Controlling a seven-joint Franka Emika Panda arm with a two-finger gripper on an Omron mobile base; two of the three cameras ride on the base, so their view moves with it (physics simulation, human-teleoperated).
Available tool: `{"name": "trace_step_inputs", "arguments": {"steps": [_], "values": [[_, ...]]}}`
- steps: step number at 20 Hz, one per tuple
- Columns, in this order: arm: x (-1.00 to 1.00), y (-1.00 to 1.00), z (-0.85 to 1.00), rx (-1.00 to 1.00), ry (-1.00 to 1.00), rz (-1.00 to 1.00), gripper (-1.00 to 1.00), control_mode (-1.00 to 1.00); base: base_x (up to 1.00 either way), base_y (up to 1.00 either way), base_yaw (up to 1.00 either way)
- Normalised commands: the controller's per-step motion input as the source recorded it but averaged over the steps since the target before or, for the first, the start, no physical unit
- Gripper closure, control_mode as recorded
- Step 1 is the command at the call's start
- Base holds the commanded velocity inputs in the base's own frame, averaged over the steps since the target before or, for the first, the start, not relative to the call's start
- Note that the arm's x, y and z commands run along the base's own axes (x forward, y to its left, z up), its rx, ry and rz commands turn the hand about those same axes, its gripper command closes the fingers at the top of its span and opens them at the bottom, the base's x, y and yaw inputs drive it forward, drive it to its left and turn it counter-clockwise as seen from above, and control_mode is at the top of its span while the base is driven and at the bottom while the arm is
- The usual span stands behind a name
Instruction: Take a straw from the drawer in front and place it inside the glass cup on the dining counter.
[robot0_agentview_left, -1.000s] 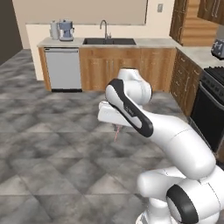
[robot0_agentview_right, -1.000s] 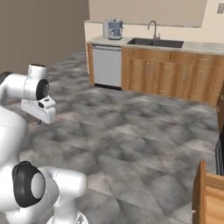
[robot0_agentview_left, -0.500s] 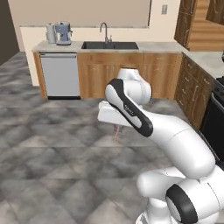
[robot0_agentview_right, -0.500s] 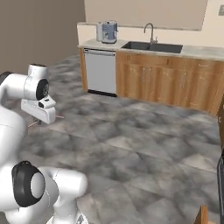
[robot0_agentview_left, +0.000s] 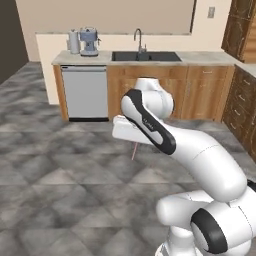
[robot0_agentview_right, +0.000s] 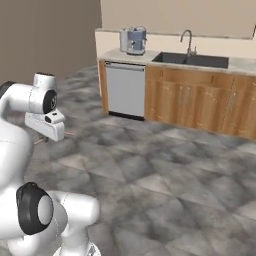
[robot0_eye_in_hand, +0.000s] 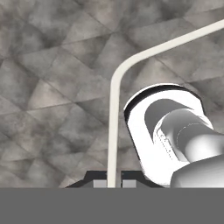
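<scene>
A coffee machine (robot0_agentview_left: 90, 41) stands at the left end of the worktop (robot0_agentview_left: 145, 58), above a dishwasher (robot0_agentview_left: 85, 93), with the sink (robot0_agentview_left: 146, 56) to its right. Out over the grey tiled floor (robot0_agentview_left: 55, 175), the gripper (robot0_eye_in_hand: 114, 183) is clamped on the straw (robot0_eye_in_hand: 114, 113), whose pink end (robot0_agentview_left: 134, 151) hangs below the hand.

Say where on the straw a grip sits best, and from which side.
Take the straw on its long straight shaft, jaws closing across it from its sides, clear of the bent end. The gripper holds it so: thin shaft pinched, bend far ahead.
</scene>
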Motion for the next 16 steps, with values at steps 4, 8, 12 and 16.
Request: {"name": "trace_step_inputs", "arguments": {"steps": [4, 8, 12, 16], "values": [[0.0, 0.0, 0.0, 0.0, 0.0, 0.0, 1.0, 1.0, 0.84, 1.0, -0.04], [0.0, 0.0, 0.0, 0.0, 0.0, 0.0, 1.0, 1.0, 0.97, 1.0, -0.03], [0.0, 0.0, 0.0, 0.0, 0.0, 0.0, 1.0, 1.0, 1.0, 0.95, -0.03], [0.0, 0.0, 0.0, 0.0, 0.0, 0.0, 1.0, 1.0, 1.0, 0.91, -0.03]]}}
